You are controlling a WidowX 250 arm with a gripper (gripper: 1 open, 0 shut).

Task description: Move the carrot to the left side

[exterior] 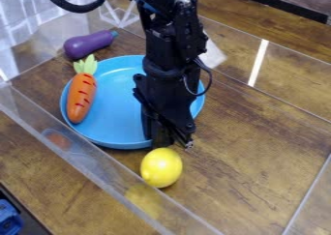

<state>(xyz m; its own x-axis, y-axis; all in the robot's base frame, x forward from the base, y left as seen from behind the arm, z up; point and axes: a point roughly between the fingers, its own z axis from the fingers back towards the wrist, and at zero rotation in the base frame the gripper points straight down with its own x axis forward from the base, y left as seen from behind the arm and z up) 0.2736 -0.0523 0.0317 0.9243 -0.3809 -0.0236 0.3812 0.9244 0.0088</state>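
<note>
Here, a small orange toy carrot (pixel 81 96) with a green stem lies on the left part of a round blue plate (pixel 116 131). The black gripper (pixel 168 137), jaws together and empty, points down at the plate's front rim, near a round yellow lemon (pixel 162 167) on the wooden table (pixel 258 152).

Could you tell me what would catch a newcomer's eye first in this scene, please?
The black robot arm dominates the centre, its gripper pointing down over the near edge of a round blue plate. A bright yellow lemon sits on the wooden table just in front of the gripper. An orange toy carrot lies on the plate's left part, and a purple eggplant rests behind the plate.
</note>
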